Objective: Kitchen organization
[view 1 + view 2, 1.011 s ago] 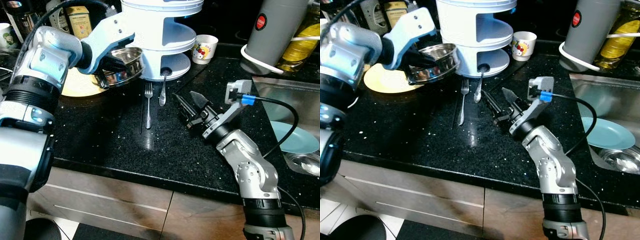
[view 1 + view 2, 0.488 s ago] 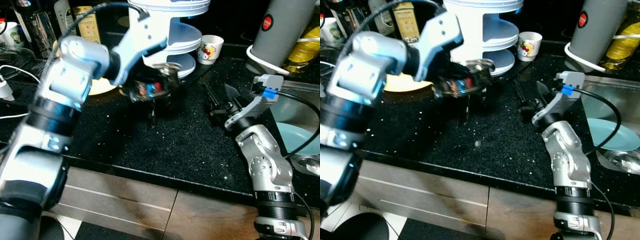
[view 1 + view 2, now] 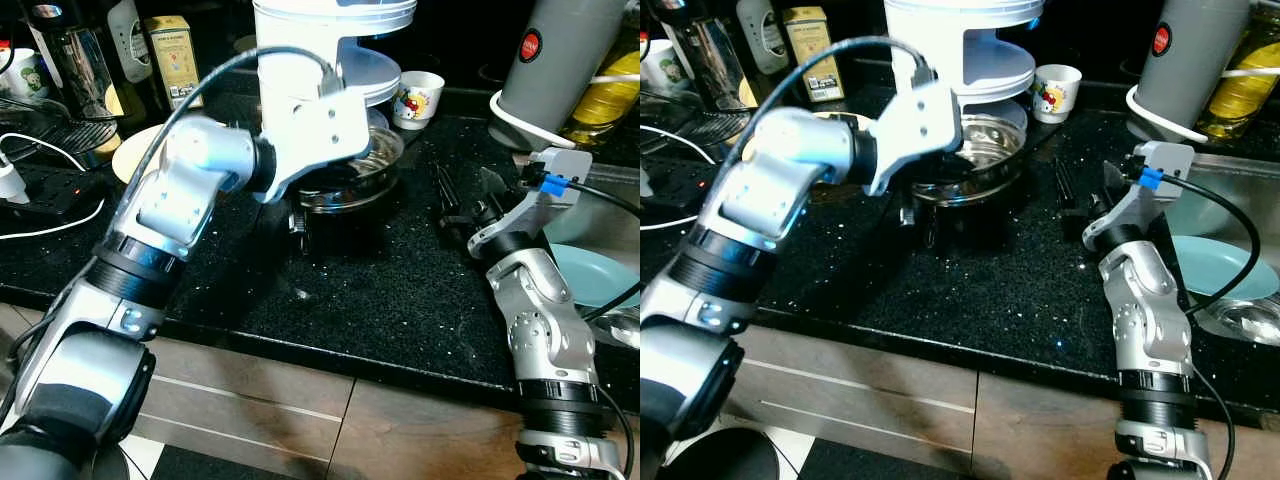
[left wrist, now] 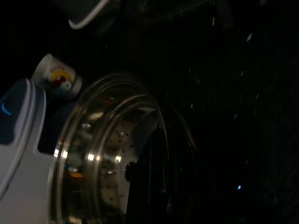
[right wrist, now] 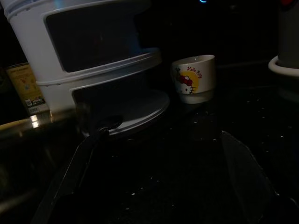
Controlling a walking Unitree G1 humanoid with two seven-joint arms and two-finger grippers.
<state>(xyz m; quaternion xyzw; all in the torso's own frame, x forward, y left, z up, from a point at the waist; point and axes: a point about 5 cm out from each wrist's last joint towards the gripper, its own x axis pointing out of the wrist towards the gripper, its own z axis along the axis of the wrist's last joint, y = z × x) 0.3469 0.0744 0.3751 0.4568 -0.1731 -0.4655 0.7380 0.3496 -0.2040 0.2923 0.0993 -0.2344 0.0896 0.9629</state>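
Note:
A steel bowl [image 3: 983,152] hangs low over the black counter [image 3: 380,290], just in front of the white tiered rack [image 3: 335,40]. My left gripper [image 3: 940,172] is shut on the bowl's rim. In the left wrist view one black finger [image 4: 150,175] lies inside the bowl [image 4: 100,154]. A fork [image 3: 297,215] peeks out from under the bowl. My right gripper [image 3: 465,200] is open and empty, low over the counter to the right of the bowl. In the right wrist view its fingers [image 5: 70,175] point toward the rack [image 5: 88,65] and a Hello Kitty cup [image 5: 194,79].
A yellow plate [image 3: 135,160] lies left of the rack. A power strip [image 3: 50,195] and a wire rack sit at far left. A grey canister [image 3: 550,60] stands at back right. The sink [image 3: 610,230] at right holds a blue plate [image 3: 600,280].
My left arm swung the bowl rightward from beside the yellow plate to in front of the rack, covering the fork and spoon. My right gripper moved right and back. The camera shifted.

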